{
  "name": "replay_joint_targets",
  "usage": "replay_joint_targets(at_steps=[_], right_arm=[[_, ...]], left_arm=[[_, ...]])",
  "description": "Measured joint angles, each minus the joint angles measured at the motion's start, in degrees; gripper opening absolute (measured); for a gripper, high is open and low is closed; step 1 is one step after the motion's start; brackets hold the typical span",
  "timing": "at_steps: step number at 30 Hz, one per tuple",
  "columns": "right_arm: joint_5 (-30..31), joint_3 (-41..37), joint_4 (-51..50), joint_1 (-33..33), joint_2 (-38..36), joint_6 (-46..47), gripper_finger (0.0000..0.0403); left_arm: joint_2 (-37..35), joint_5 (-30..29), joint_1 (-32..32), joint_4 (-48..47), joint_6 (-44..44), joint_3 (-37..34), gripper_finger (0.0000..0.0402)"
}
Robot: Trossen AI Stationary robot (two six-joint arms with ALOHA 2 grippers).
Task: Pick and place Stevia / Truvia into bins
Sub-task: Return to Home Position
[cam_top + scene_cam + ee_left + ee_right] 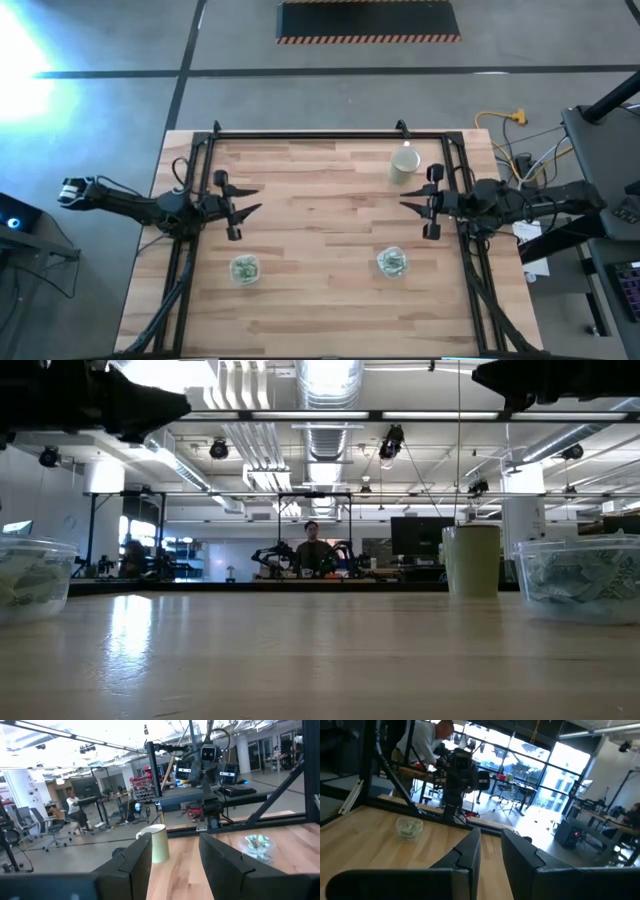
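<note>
— Up on the overhead camera, what do you get that the low one misses?
— Both tools at once: my left gripper [252, 200] and right gripper [408, 198] hang over the table [320, 320] by its side edges, facing each other. Low down, they are only dark shapes along the top.
— And the bins?
— My left bin [35, 544] and right bin [575, 545] sit on the wood, each holding a heap of Stevia sachets [580, 575], pale green as far as I can make out. A beige cup [473, 560] stands farther back than the right bin.
— Your fingers?
— Parted on both, wider on the left, gripping nothing.
</note>
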Motion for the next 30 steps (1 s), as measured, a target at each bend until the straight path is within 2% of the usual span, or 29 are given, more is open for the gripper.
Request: replay_joint_targets(at_steps=[5,8,20,28,30], right_arm=[[0.0,-2.8,1.3,-1.6,-1.9,2.1,0.0068],[0.1,-4.3,3.0,-2.2,-3.2,2.4,0.0068],[0.1,-8.4,3.2,-2.5,-12.0,3.5,0.0068],[0.1,-8.3,-5.9,-2.5,-19.7,5.6,0.0068],[-0.1,-8.3,-6.9,-2.5,-21.3,5.7,0.0068]], left_arm=[[-3.9,0.0,0.0,6.0,-0.5,-5.6,0.0148],[-6.8,0.1,0.0,6.2,-0.6,-7.4,0.0148],[-16.5,0.2,0.0,-3.8,-1.0,-7.4,0.0148],[-24.6,0.3,0.0,-10.4,0.3,-7.5,0.0148],[-24.4,0.3,0.0,-11.8,0.3,-7.5,0.0148]])
